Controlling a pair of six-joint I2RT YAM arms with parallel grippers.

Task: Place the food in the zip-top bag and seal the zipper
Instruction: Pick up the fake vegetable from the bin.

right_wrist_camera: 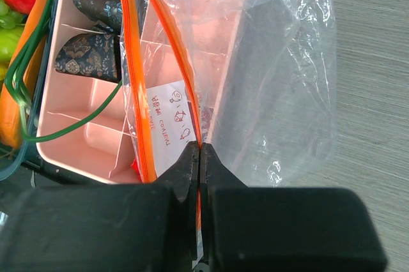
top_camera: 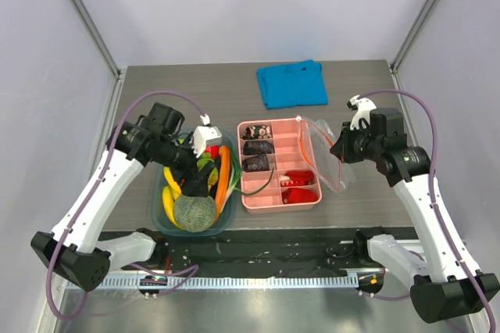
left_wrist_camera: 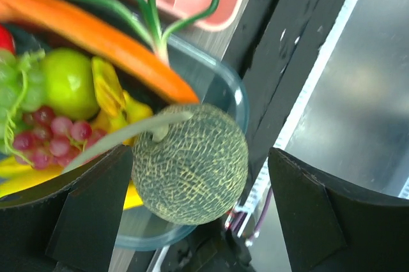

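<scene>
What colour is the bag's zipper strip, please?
Orange-red zipper, clearest in the right wrist view.

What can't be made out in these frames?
- Left wrist view: red fruit, cut off by the left edge.
- Left wrist view: whether the left gripper touches the melon; one finger overlaps it.
- Right wrist view: zip-top bag mouth, cut by the top edge; label print too small.

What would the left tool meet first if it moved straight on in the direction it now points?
Probably the netted melon in the clear tub: it sits right ahead, between the open fingers of the left tool, with nothing visible in front. Depth is unclear.
</scene>
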